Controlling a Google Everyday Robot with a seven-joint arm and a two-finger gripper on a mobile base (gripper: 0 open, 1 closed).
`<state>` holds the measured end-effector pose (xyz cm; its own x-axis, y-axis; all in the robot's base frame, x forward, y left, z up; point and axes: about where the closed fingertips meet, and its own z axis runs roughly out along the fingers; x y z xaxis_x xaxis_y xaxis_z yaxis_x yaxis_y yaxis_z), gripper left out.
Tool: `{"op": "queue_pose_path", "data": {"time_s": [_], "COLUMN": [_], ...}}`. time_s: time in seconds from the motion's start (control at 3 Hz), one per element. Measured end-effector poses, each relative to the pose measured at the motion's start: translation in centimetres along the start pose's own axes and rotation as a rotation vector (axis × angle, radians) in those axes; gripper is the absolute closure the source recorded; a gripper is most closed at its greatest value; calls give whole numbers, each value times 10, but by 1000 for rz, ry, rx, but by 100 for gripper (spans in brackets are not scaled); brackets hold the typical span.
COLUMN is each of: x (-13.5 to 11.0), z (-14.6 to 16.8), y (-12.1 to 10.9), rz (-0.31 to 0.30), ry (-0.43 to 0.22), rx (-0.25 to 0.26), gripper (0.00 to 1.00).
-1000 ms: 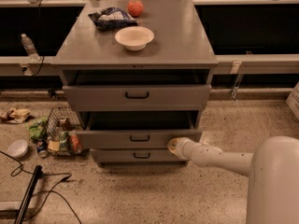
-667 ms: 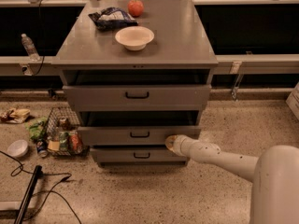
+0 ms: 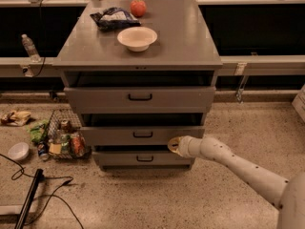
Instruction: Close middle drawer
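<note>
The middle drawer (image 3: 124, 135) is a grey flat front with a small black bar handle (image 3: 143, 134), second of three in the grey cabinet. It stands out only a little from the cabinet body, with a dark gap above it. My gripper (image 3: 173, 145) is at the end of my white arm (image 3: 233, 166), which reaches in from the lower right. It presses against the lower right part of the middle drawer's front. The top drawer (image 3: 140, 98) stands pulled out further. The bottom drawer (image 3: 143, 158) sits below.
On the cabinet top (image 3: 190, 42) are a white bowl (image 3: 137, 37), a dark chip bag (image 3: 113, 18) and a red-orange fruit (image 3: 138, 7). A wire basket of snacks (image 3: 64, 137), a bowl (image 3: 19, 151), cables and a black pole (image 3: 31, 199) lie on the floor at left.
The middle drawer has slid inward toward the cabinet, and my gripper has followed it in along its right front.
</note>
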<state>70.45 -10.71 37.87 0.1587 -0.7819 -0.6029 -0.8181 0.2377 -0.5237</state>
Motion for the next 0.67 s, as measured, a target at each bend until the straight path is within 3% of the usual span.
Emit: {"op": "queue_pose_path", "data": {"time_s": [0.33, 0.67], "x": [0, -6], "z": [-77, -152], "y": [17, 25], "rz": [173, 334], "ry": [-58, -83], "rx": [-109, -88], "gripper": [100, 100]}}
